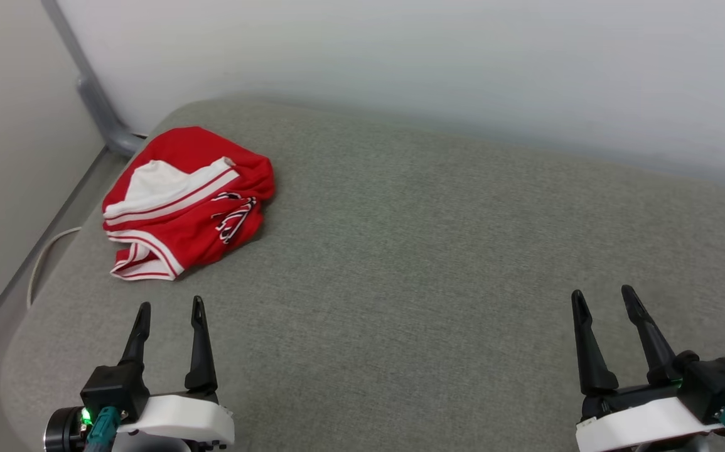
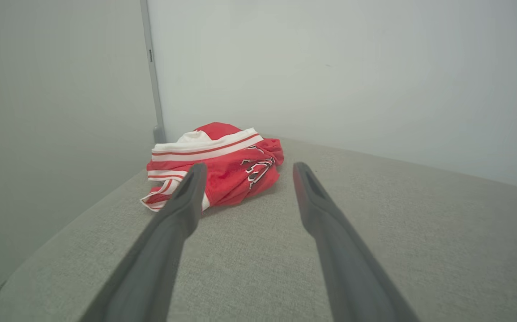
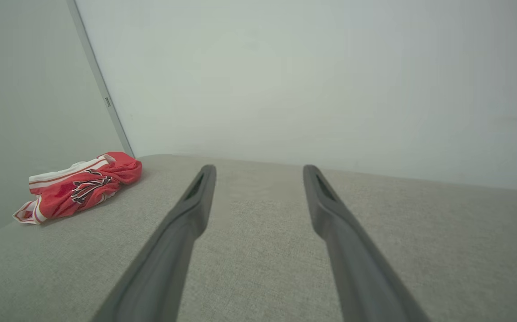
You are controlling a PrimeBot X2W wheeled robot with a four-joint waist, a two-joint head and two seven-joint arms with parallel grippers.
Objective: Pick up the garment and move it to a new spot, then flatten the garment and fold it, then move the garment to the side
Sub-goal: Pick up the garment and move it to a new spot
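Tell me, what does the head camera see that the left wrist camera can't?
Head view's extras: the right gripper, open at the lower right, and a white cable beside the edge of the gray cushion. Left wrist view's extra: a small fitting high on the gray corner strip. Both share: the crumpled garment near the cushion's far left corner, the open left gripper, and the pale wall.

The shirt is lying at the far left corner of the cushion, ahead of the left gripper; the right gripper is hovering well apart, over the near right.
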